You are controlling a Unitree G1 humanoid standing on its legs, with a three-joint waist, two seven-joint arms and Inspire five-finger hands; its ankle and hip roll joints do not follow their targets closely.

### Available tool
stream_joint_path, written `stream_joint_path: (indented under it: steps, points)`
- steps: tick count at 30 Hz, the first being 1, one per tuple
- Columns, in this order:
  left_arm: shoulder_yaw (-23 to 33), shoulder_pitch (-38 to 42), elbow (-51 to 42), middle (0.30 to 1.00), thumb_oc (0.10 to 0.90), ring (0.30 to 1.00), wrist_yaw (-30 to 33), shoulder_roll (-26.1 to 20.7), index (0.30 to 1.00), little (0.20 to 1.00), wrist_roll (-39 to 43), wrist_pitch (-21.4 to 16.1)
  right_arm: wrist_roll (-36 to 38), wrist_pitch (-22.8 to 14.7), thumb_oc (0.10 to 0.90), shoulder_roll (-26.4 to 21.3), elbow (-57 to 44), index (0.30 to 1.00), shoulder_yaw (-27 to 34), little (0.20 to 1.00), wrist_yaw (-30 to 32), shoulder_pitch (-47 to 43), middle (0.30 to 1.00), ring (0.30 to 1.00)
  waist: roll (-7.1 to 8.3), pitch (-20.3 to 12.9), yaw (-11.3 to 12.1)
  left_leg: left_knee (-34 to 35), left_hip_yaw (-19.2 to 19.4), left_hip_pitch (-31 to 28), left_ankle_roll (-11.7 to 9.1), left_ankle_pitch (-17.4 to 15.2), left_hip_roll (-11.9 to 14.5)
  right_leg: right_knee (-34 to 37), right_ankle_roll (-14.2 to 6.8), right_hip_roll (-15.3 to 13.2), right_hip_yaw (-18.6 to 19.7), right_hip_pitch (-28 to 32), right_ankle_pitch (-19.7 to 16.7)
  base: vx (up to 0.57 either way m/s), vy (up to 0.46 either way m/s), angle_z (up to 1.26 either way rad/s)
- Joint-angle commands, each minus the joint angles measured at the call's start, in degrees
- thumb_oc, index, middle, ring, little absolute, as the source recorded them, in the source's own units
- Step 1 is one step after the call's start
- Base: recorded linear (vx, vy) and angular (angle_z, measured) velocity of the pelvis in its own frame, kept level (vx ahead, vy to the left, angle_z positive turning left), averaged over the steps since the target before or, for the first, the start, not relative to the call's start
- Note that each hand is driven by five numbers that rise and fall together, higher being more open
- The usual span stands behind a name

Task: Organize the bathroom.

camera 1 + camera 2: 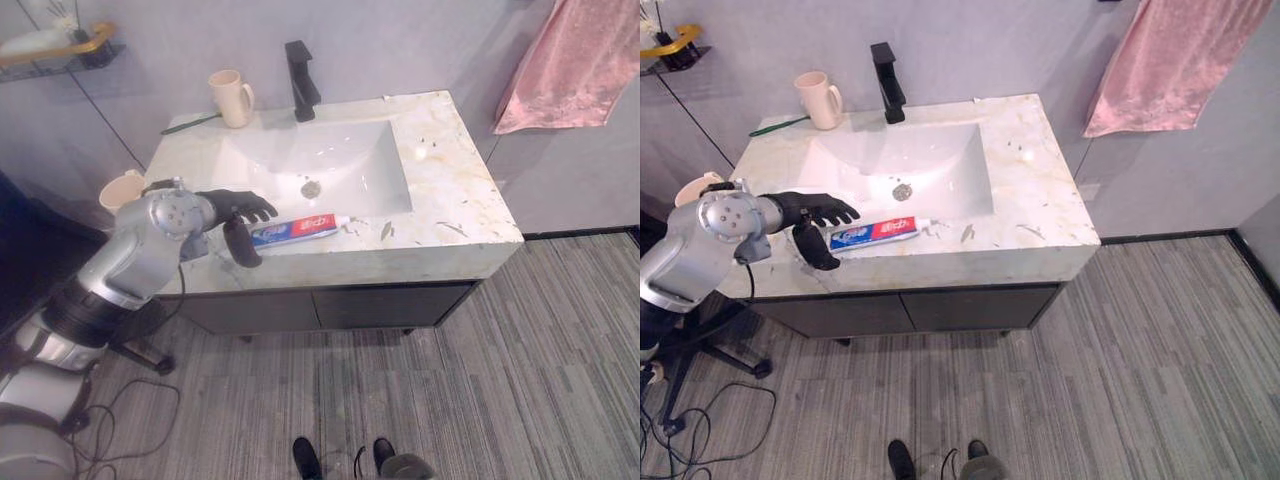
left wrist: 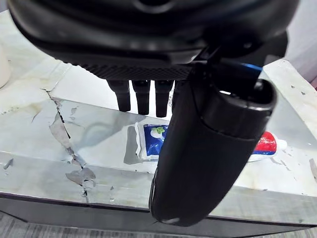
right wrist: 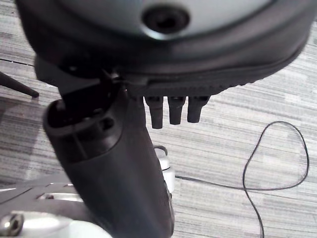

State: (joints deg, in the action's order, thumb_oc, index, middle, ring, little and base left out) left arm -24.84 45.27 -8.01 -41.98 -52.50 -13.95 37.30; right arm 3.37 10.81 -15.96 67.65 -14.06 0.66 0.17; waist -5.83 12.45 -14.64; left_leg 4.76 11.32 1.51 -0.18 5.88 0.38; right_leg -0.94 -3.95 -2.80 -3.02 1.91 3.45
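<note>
Left eye view, left hand [image 1: 240, 212] over toothpaste tube [image 1: 296, 230]

Head eye views: high, looking down, both sharing the pale marble worktop [image 1: 440, 170].
Left wrist view: very close, facing the worktop's front edge.
Right wrist view: close, facing the grey striped floor [image 3: 237, 134].

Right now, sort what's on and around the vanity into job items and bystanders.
For the job:
toothpaste tube, on the counter's front edge by the open left hand
green toothbrush
cream cup beside the faucet

Just there:
black faucet
pink towel on the wall
wall shelf
</note>
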Motion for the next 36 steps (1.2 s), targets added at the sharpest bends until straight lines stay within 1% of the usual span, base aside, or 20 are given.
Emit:
stream_joint_path:
  steps: [1,3,5,6,7,10,12,13,16,20,24,26,27,28,29,30,31,32,34,36]
  points:
    - [3.43,8.80,1.51,0.865,0.776,0.865,0.44,0.62,0.865,0.865,-5.61,-1.77,1.85,0.56,0.800,-4.93,-1.51,0.900,-0.54,0.900,0.64,2.14,0.900,0.900,0.13,-3.71,-0.41,-9.12,-6.00,5.88,-2.80,-3.79,2.17,-3.75,-4.24,-1.32,-4.93,-3.74,-1.42,0.00,0.000,0.00]
    - [3.38,8.54,1.68,0.667,0.645,0.667,-0.02,0.77,0.667,0.667,-6.16,-1.70,2.23,0.55,0.800,-4.98,-1.55,0.900,-0.46,0.900,0.64,2.12,0.900,0.900,0.08,-3.60,-0.39,-9.18,-5.98,5.97,-2.80,-3.79,2.13,-3.73,-4.20,-1.36,-4.93,-3.77,-1.40,0.00,0.000,0.00]
    - [3.52,8.40,1.83,0.545,0.563,0.545,-0.23,0.78,0.545,0.545,-6.58,-1.80,2.75,0.28,0.800,-5.01,-1.71,0.900,-0.48,0.900,0.70,2.22,0.900,0.900,0.07,-3.42,-0.41,-9.30,-6.03,6.10,-2.84,-3.80,2.16,-3.86,-4.15,-1.34,-4.97,-3.89,-1.35,0.00,0.000,0.00]
    - [3.52,8.34,1.85,0.528,0.552,0.528,-0.19,0.78,0.528,0.528,-6.59,-1.73,2.84,0.20,0.800,-5.01,-1.72,0.900,-0.45,0.900,0.70,2.22,0.900,0.900,0.07,-3.36,-0.41,-9.32,-6.05,6.15,-2.83,-3.80,2.15,-3.88,-4.14,-1.35,-4.97,-3.92,-1.32,0.00,0.000,0.00]
    - [3.54,8.24,1.82,0.491,0.527,0.491,-0.05,0.83,0.491,0.491,-6.56,-1.59,3.15,-0.02,0.800,-5.05,-1.79,0.900,-0.36,0.900,0.66,2.18,0.900,0.900,0.07,-3.22,-0.43,-9.36,-6.10,6.24,-2.80,-3.81,2.11,-3.91,-4.10,-1.36,-4.95,-3.99,-1.29,0.00,0.000,0.00]
    - [3.54,8.37,1.84,0.472,0.515,0.472,0.06,0.73,0.472,0.472,-6.93,-1.31,3.80,-0.47,0.800,-5.39,-2.14,0.900,-0.18,0.900,0.31,1.78,0.900,0.900,-0.08,-2.63,-0.57,-9.36,-6.12,6.58,-2.84,-3.68,2.06,-4.17,-4.00,-1.37,-4.88,-4.49,-1.19,-0.01,-0.001,0.00]
    - [3.60,8.54,1.78,0.481,0.521,0.481,0.34,0.70,0.481,0.481,-6.82,-0.96,4.30,-0.74,0.800,-5.54,-2.29,0.900,-0.25,0.900,0.25,1.54,0.900,0.900,-0.16,-2.25,-0.64,-9.35,-6.11,6.84,-2.88,-3.56,2.04,-4.37,-3.94,-1.40,-4.86,-4.89,-1.13,-0.06,0.009,-0.01]
    - [3.63,8.84,1.80,0.495,0.530,0.495,1.21,0.80,0.495,0.495,-6.78,-0.60,4.85,-1.10,0.800,-5.96,-2.69,0.900,-0.37,0.900,0.22,1.14,0.900,0.900,-0.45,-1.45,-0.87,-9.21,-6.10,7.28,-2.96,-3.34,1.97,-4.75,-3.83,-1.49,-4.69,-5.72,-0.98,-0.09,0.030,-0.02]
    - [3.43,9.47,1.71,0.493,0.529,0.493,1.78,0.62,0.493,0.493,-6.53,-0.04,5.33,-1.14,0.800,-6.40,-3.09,0.900,-0.43,0.900,0.05,0.61,0.900,0.900,-0.77,-0.80,-1.08,-8.99,-6.04,7.80,-3.11,-3.07,1.94,-5.04,-3.76,-1.54,-4.56,-6.63,-0.94,-0.08,0.030,0.00]
    - [3.19,10.30,1.57,0.465,0.510,0.465,2.90,0.04,0.465,0.465,-5.73,0.96,5.96,-1.31,0.800,-6.73,-3.78,0.900,-0.68,0.900,0.29,0.27,0.900,0.900,-1.15,0.14,-1.40,-8.65,-5.88,8.43,-3.24,-2.76,1.79,-5.39,-3.72,-1.65,-4.39,-7.88,-0.92,-0.06,0.020,-0.02]
    - [3.41,10.52,1.85,0.300,0.400,0.300,5.65,-0.90,0.300,0.300,-3.32,1.07,6.90,-1.13,0.800,-6.66,-4.13,0.900,-1.04,0.900,0.97,0.31,0.900,0.900,-1.16,0.29,-1.38,-8.62,-5.74,8.51,-3.33,-2.75,1.81,-5.41,-3.73,-1.81,-4.66,-8.12,-0.97,-0.01,0.002,0.00]
    - [3.59,10.39,1.94,0.300,0.400,0.300,6.44,-1.18,0.300,0.300,-2.36,1.07,7.01,-1.18,0.800,-6.52,-4.31,0.900,-1.10,0.900,1.12,0.56,0.900,0.900,-1.02,0.22,-1.34,-8.70,-5.75,8.55,-3.31,-2.81,1.82,-5.32,-3.75,-1.83,-4.68,-7.97,-0.96,0.00,0.000,0.00]
    - [3.97,10.01,1.92,0.300,0.400,0.300,9.20,-0.98,0.300,0.300,-0.74,1.92,7.12,-1.14,0.800,-6.21,-4.46,0.900,-1.12,0.900,1.30,0.71,0.900,0.900,-0.78,0.12,-1.25,-8.79,-5.84,8.65,-3.29,-2.83,1.80,-5.24,-3.73,-1.79,-4.66,-7.83,-1.01,0.01,-0.031,-0.01]
    - [4.77,9.69,2.03,0.300,0.400,0.300,12.28,-0.97,0.300,0.300,2.92,2.31,7.45,-1.18,0.800,-5.81,-4.36,0.900,-1.16,0.900,1.55,0.89,0.900,0.900,-0.51,-0.14,-1.06,-8.87,-5.89,8.56,-3.29,-2.90,1.86,-5.15,-3.75,-1.77,-4.77,-7.61,-1.01,0.02,-0.039,0.00]
    - [5.13,9.44,2.09,0.300,0.400,0.300,13.73,-0.90,0.300,0.300,4.06,2.52,7.53,-1.18,0.800,-5.66,-4.37,0.900,-1.14,0.900,1.65,0.99,0.900,0.900,-0.39,-0.27,-1.00,-8.87,-5.86,8.51,-3.31,-2.93,1.91,-5.11,-3.77,-1.76,-4.80,-7.50,-1.01,0.00,0.000,0.00]
    - [5.13,9.44,2.09,0.300,0.400,0.300,13.73,-0.90,0.300,0.300,4.06,2.52,7.53,-1.18,0.800,-5.66,-4.37,0.900,-1.14,0.900,1.65,0.99,0.900,0.900,-0.39,-0.27,-1.00,-8.87,-5.86,8.51,-3.31,-2.93,1.91,-5.11,-3.77,-1.76,-4.80,-7.50,-1.01,0.03,-0.037,-0.01]
    - [6.94,8.09,2.48,0.300,0.400,0.300,20.49,-0.28,0.300,0.300,10.33,1.50,8.14,-1.25,0.800,-4.88,-4.42,0.900,-1.31,0.900,2.39,1.57,0.900,0.900,0.23,-0.88,-0.61,-8.95,-5.85,8.29,-3.34,-3.05,2.06,-4.78,-3.86,-1.69,-5.00,-6.81,-1.02,0.04,-0.034,0.00]
    - [7.44,7.57,2.53,0.300,0.400,0.300,21.75,-0.14,0.300,0.300,11.34,1.18,8.27,-1.32,0.800,-4.68,-4.38,0.900,-1.30,0.900,2.59,1.74,0.900,0.900,0.37,-1.02,-0.52,-8.99,-5.83,8.24,-3.34,-3.08,2.10,-4.73,-3.86,-1.69,-5.03,-6.66,-1.03,0.05,-0.041,0.01]
    - [9.10,6.34,2.91,0.300,0.400,0.300,26.08,0.24,0.300,0.300,15.09,-1.07,8.94,-1.37,0.800,-4.12,-4.39,0.900,-1.21,0.900,3.35,2.32,0.900,0.900,0.97,-1.54,-0.25,-9.04,-5.72,7.95,-3.34,-3.17,2.30,-4.44,-3.91,-1.65,-5.28,-6.02,-1.15,0.04,-0.025,0.03]
    - [10.68,5.02,2.71,0.300,0.400,0.300,28.80,0.55,0.300,0.300,16.99,-2.64,9.95,-1.56,0.800,-3.63,-4.37,0.900,-1.02,0.900,3.92,2.79,0.900,0.900,1.67,-2.08,0.05,-9.08,-5.61,7.54,-3.33,-3.26,2.51,-4.18,-3.97,-1.56,-5.48,-5.31,-1.27,0.03,-0.027,0.03]
